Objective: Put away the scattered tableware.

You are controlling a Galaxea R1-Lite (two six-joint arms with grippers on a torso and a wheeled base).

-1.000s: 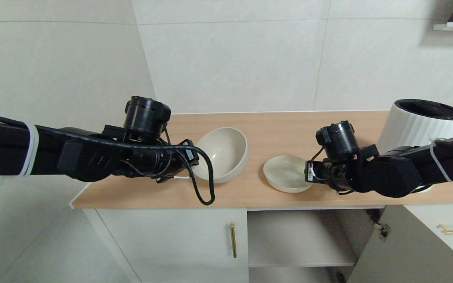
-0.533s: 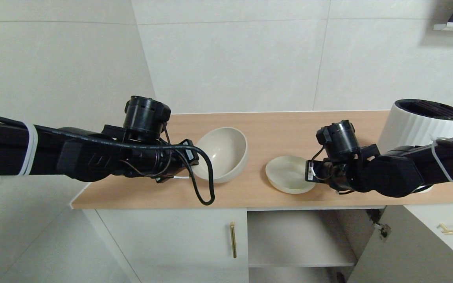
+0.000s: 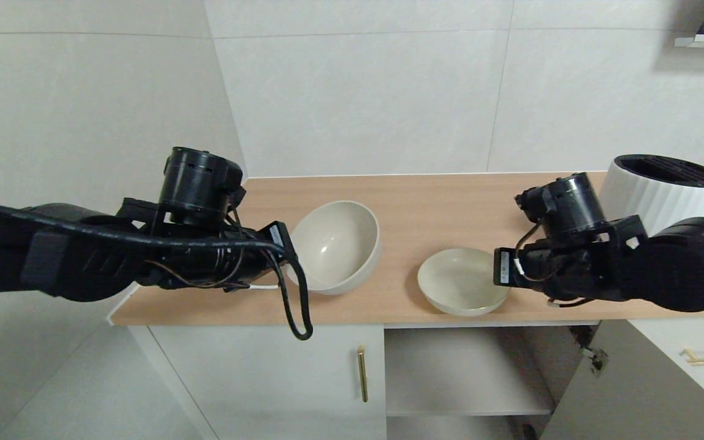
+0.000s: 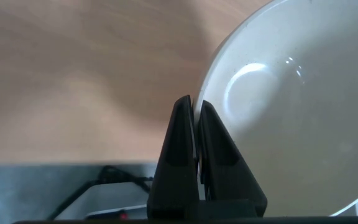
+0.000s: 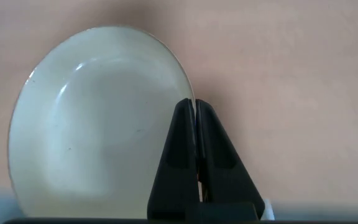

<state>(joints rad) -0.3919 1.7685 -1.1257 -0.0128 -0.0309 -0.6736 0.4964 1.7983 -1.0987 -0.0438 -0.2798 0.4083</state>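
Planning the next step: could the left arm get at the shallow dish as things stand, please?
Probably not: the left gripper is shut on the large bowl at its rim, and the right gripper clamps the shallow dish.

one deep bowl (image 3: 337, 244), one shallow dish (image 3: 459, 278), one white canister (image 3: 651, 183).

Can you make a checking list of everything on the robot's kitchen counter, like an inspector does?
Surface: wooden countertop.
Job's things: big bowl tilted; small dish near the front edge.
Clutter: white ribbed container at the robot's right.
Grippers: left gripper shut on the big bowl's rim; right gripper shut on the small dish's rim.
Cables: black cable loops down from the left arm past the counter's front edge.
Surroundings: tiled wall behind; open cabinet shelf below.
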